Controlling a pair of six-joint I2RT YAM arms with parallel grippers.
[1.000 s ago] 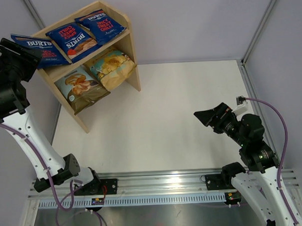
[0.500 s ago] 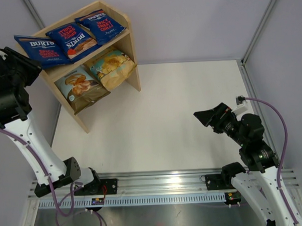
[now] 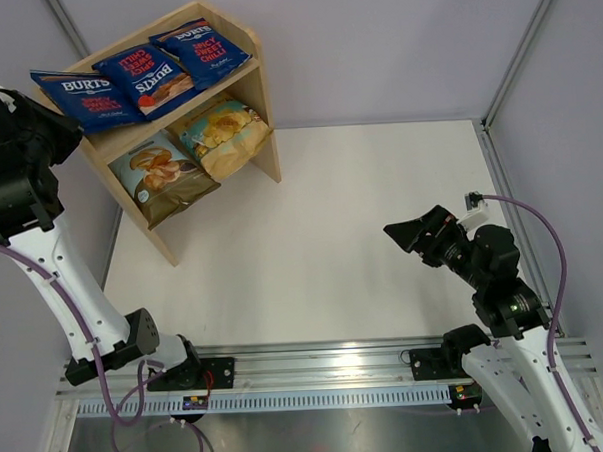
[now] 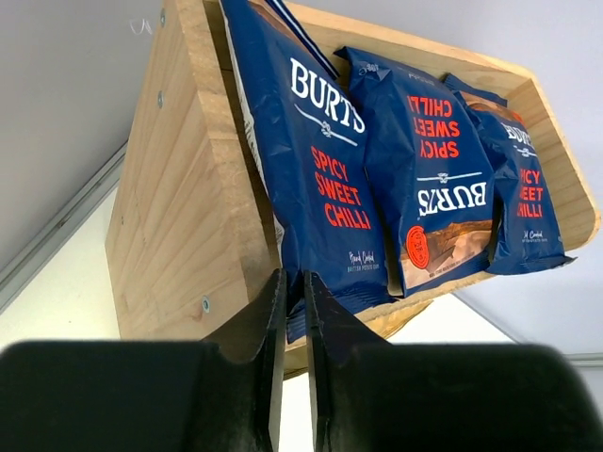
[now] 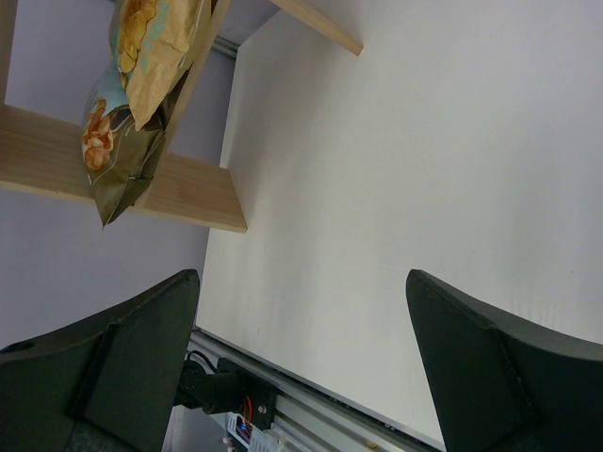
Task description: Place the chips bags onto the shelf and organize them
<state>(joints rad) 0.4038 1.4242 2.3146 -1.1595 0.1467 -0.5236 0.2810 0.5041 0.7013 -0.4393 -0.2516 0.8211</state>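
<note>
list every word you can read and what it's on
"BURTS SPICY SWEET CHILLI": left dark blue bag.
"BURTS SPICY SWEET CHILLI", upside down: middle dark blue bag.
"BURTS SPICY SWEET CHILLI": right dark blue bag.
Fine print, and lettering on the pale bag and tan bag below: too small to read.

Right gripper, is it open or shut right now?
The right gripper is open: its fingers stand wide apart, only table between them.

top: overhead from 6 o'clock, looking down; shelf [image 3: 268, 137] at 11 o'clock
left wrist: close on shelf top
right wrist: far, across table [image 5: 396, 169]
shared: shelf
</note>
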